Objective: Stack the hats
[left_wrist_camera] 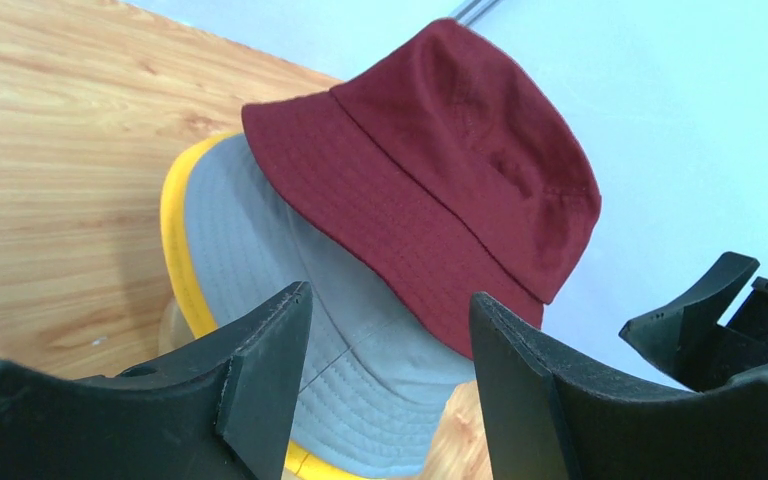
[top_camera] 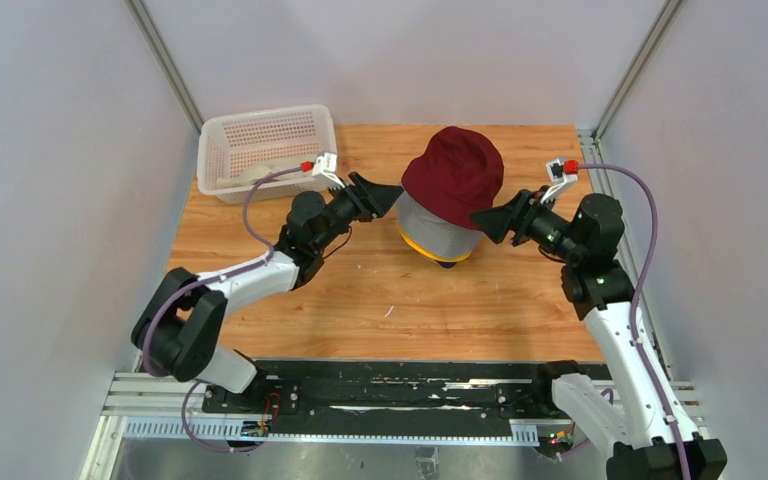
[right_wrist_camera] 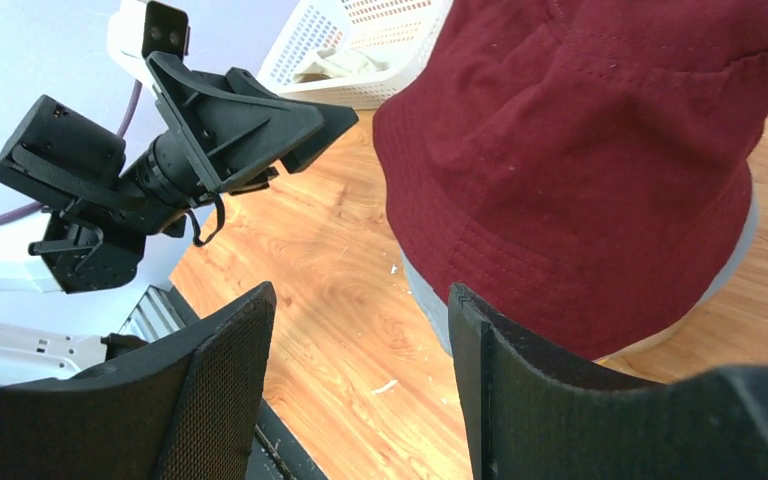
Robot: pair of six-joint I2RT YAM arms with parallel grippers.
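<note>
Top view first: the dark red hat point(top_camera: 453, 172) sits on top of the stack at the middle of the bench point(top_camera: 380, 300), towards the far side. It is tilted, so its crown leans away from my left arm. Under it is the grey hat point(top_camera: 428, 230), then the yellow hat point(top_camera: 426, 250) showing only as a rim, and a sliver of navy hat point(top_camera: 447, 263) at the very bottom (barely visible from up here).

The left arm is folded hard. Its elbow is tucked back at the near left and the white forearm runs up and to the right, with the wrist levelled so the left tool point(top_camera: 392, 193) points sideways at the stack. Its tip is just beside the red brim, and I can't tell whether it touches. On the left wrist camera its fingers point(left_wrist_camera: 260, 380) stand apart with nothing between them, and the grey and red brims are just beyond.

The right arm climbs along the right edge of the bench, bends at the elbow and turns its wrist left. That brings the right tool point(top_camera: 482, 218) to the stack from the opposite side, tip close against the red brim. On its wrist camera the jaws are spread, bare wood shows through the gap, and the red hat hangs beside the right-hand finger point(right_wrist_camera: 520, 400), not between the two.

The white basket point(top_camera: 260, 130) is at the far left corner, well apart from the stack, with a beige hat point(right_wrist_camera: 335, 65) crumpled inside.
</note>
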